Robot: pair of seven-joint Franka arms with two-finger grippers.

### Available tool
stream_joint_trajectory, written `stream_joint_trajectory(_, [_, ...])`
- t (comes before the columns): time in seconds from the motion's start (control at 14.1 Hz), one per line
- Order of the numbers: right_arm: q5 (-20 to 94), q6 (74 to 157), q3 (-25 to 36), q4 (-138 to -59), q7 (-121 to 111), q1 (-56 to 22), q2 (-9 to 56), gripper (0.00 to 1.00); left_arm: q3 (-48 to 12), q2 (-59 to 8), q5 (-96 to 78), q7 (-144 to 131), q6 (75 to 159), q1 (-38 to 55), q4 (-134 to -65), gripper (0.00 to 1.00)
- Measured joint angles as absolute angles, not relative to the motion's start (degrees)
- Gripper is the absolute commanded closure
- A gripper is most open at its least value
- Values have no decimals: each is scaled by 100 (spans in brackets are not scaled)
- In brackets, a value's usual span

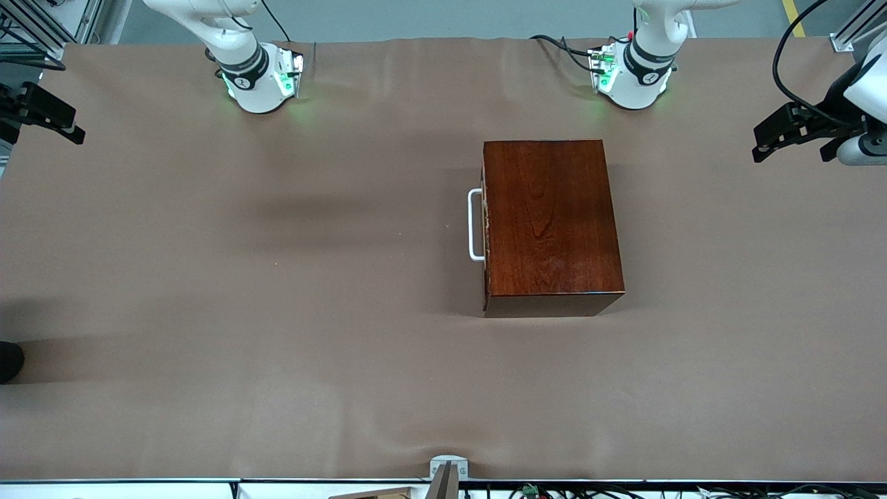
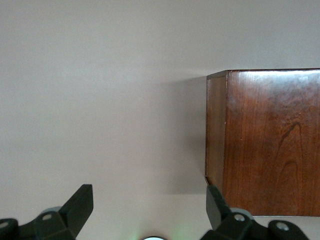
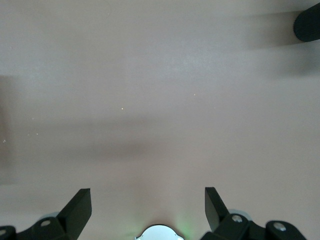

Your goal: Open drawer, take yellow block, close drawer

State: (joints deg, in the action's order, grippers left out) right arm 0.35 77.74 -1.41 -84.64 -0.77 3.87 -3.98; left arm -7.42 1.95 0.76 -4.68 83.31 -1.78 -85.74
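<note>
The dark reddish-brown wooden box stands on the table toward the left arm's end. Its drawer is shut, and the white U-shaped handle on its front faces the right arm's end. The yellow block is hidden. My left gripper is open and empty, up in the air over the table's edge at the left arm's end. In the left wrist view its open fingers frame bare table beside a corner of the box. My right gripper is open and empty over the table's edge at the right arm's end, over bare table.
The brown cloth-covered table is bare around the box. A dark rounded object sits at the table's edge at the right arm's end and shows in the right wrist view. A small grey mount stands at the edge nearest the front camera.
</note>
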Motion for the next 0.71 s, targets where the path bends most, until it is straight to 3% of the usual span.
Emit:
stream_joint_trajectory(0.36, [35, 7775, -138, -8464, -77, 389, -387, 0, -840, 188, 76, -468, 8331, -146, -8575, 0])
stream_joint_trajectory(0.71, [35, 7775, -133, -8464, -77, 393, -386, 0, -1559, -82, 75, -1031, 8341, -17, -8539, 0])
